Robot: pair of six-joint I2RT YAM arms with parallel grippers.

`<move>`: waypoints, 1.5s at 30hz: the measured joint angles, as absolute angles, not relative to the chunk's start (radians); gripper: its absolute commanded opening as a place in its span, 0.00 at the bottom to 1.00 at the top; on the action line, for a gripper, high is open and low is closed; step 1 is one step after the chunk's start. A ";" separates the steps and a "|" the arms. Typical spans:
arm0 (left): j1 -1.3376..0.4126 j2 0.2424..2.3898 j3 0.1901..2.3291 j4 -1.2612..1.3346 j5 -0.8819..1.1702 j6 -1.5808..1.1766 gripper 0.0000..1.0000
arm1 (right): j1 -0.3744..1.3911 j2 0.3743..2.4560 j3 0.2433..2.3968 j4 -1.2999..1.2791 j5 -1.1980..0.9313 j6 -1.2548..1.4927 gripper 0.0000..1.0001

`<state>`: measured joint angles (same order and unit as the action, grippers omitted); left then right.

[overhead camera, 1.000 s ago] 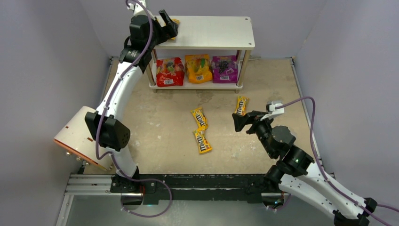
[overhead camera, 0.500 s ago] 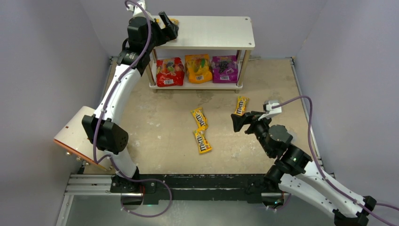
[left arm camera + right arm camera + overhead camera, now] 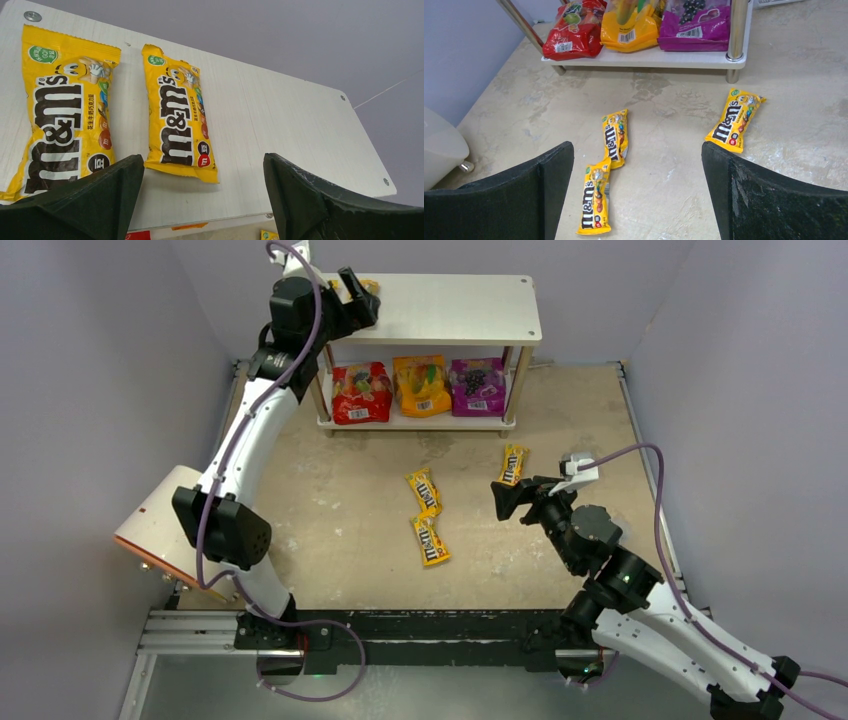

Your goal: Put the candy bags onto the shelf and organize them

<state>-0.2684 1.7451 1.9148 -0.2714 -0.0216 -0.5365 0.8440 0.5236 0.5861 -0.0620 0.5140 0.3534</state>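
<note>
Now, with left end effector (image 3: 202,165) and right end effector (image 3: 636,150) parted, two packets (image 3: 180,115) on the shelf (image 3: 280,115): grab a third packet (image 3: 736,119) off the tabletop (image 3: 664,125).

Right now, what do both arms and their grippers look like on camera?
The left arm and right arm have white shells, black joints, and a purple-grey cable looping along each. The left gripper and right gripper have matte black wedge fingers.

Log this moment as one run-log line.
left gripper: open above top board | top board: two yellow packets | lower board: red pouch, orange pouch, purple pouch | table: three yellow packets | right gripper: open, above table
</note>
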 measured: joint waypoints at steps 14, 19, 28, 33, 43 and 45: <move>-0.269 1.306 1.500 -0.250 0.102 -0.565 0.98 | 0.844 0.552 0.587 -0.057 0.405 0.355 0.99; -0.274 0.940 1.116 -0.118 0.125 -0.645 0.98 | 0.844 0.678 0.604 -0.072 0.308 0.364 0.98; -0.319 0.861 0.572 0.010 0.283 -0.803 0.98 | 0.844 1.053 0.652 -0.118 0.118 0.440 0.88; -0.336 0.855 0.546 -0.047 0.292 -0.795 0.98 | 0.844 1.186 0.625 -0.094 0.004 0.476 0.80; -0.336 0.841 0.525 -0.062 0.284 -0.771 0.97 | 0.844 1.350 0.571 0.069 -0.141 0.493 0.52; -0.336 0.846 0.525 -0.069 0.281 -0.766 0.97 | 0.844 1.376 0.571 0.087 -0.149 0.492 0.46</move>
<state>-0.3355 0.8459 0.5247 -0.0692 0.2810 -0.7658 0.8440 1.3762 0.5713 0.0868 -0.1493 0.4923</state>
